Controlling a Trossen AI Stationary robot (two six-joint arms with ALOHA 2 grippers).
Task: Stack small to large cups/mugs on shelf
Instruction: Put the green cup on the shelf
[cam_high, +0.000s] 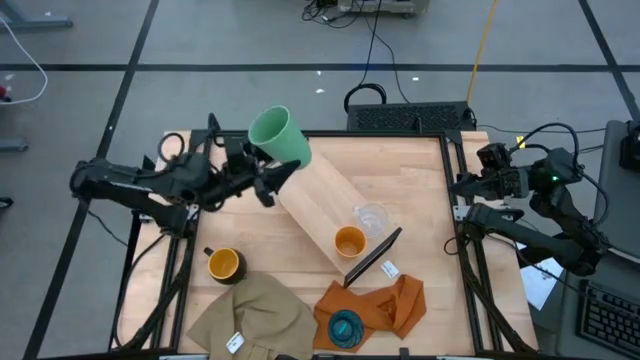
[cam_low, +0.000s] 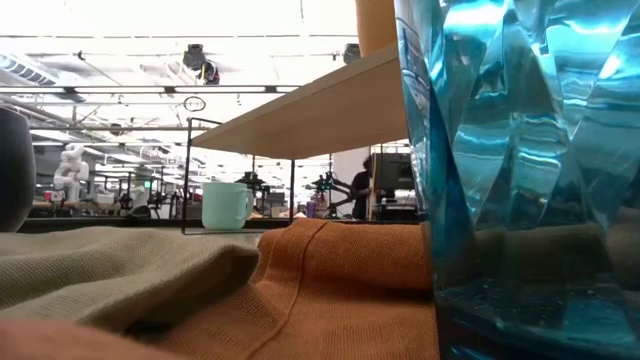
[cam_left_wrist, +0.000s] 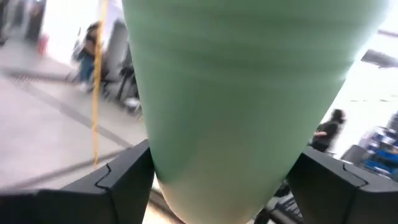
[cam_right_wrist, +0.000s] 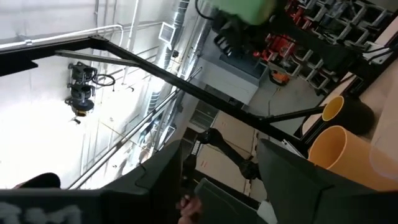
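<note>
My left gripper (cam_high: 278, 172) is shut on the green cup (cam_high: 278, 138), raised over the far end of the shelf (cam_high: 322, 205). The shelf is a light plank lying slantwise across the table, with a black wire bracket (cam_high: 374, 256) at its near end. An orange cup (cam_high: 349, 241) and a clear tumbler (cam_high: 372, 217) stand on it. In the low view the light-blue mug (cam_low: 227, 205) stands beneath the plank (cam_low: 300, 110). The dark mug (cam_high: 224, 264) stands on the table. The teal cup (cam_high: 346, 328) stands on the orange cloth. My right gripper (cam_high: 472, 186) waits open at the table's right edge. My left gripper pinches the green cup's narrow lower body (cam_left_wrist: 217, 180) between its two fingers (cam_left_wrist: 124, 180), one on each side. The fingers come level from the table's left. The cup is lifted clear and tilted, its open mouth (cam_high: 269, 127) turned upward.
A tan cloth (cam_high: 255, 315) and an orange cloth (cam_high: 395, 305) lie at the near edge. A small white tag (cam_high: 388, 268) lies by the shelf's near bracket. Bare tabletop shows right of the shelf (cam_high: 420, 190). People stand in the room beyond.
</note>
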